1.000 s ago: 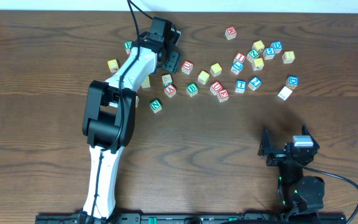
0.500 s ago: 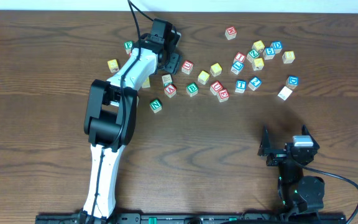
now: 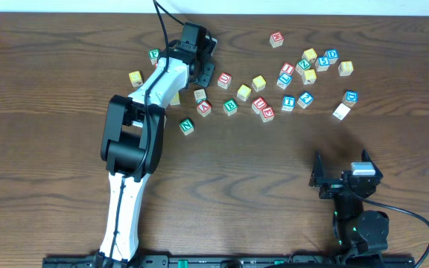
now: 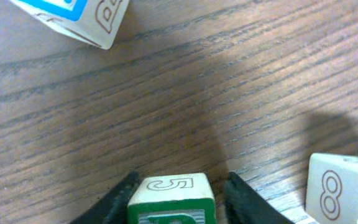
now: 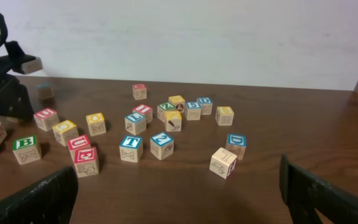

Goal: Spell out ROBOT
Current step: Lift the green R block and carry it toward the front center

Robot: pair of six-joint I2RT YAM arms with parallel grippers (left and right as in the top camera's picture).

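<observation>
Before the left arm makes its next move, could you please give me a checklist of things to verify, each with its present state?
1. The green-topped wooden cube with a 5 on its side sits between the fingers of the left gripper: ok.
2. The fingers press firmly on that cube: cannot tell.
3. Its top letter is one needed for ROBOT: cannot tell, the frame edge cuts it off.
4. The white wooden cube with an 8 lies outside the fingers, to one side: ok.
5. The right gripper is open and away from the cubes: ok.
</observation>
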